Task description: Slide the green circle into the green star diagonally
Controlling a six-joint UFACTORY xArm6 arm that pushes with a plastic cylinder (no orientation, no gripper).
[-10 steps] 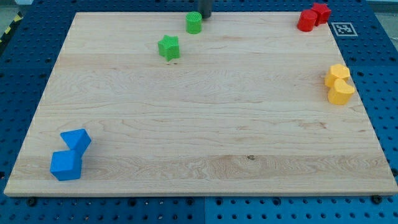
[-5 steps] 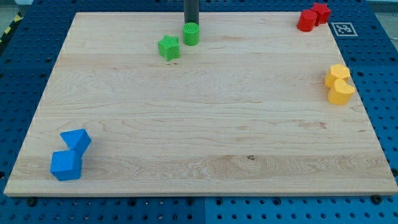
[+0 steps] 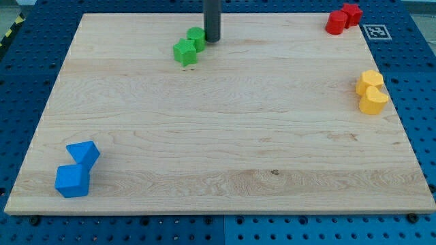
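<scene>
The green circle [image 3: 197,37] rests against the upper right side of the green star [image 3: 184,52], near the top of the wooden board [image 3: 225,136], left of centre. They touch diagonally. My tip [image 3: 212,40] stands right beside the green circle on its right side, touching or nearly touching it. The dark rod rises straight up out of the view's top.
Two red blocks [image 3: 342,19] sit at the board's top right corner. Two yellow blocks [image 3: 371,92] sit at the right edge. Two blue blocks [image 3: 77,169] sit at the bottom left. A marker tag [image 3: 375,30] lies off the board at top right.
My tip moved down and left, pushing the green circle from near the board's top edge down-left until it met the green star. The star barely shifted.
</scene>
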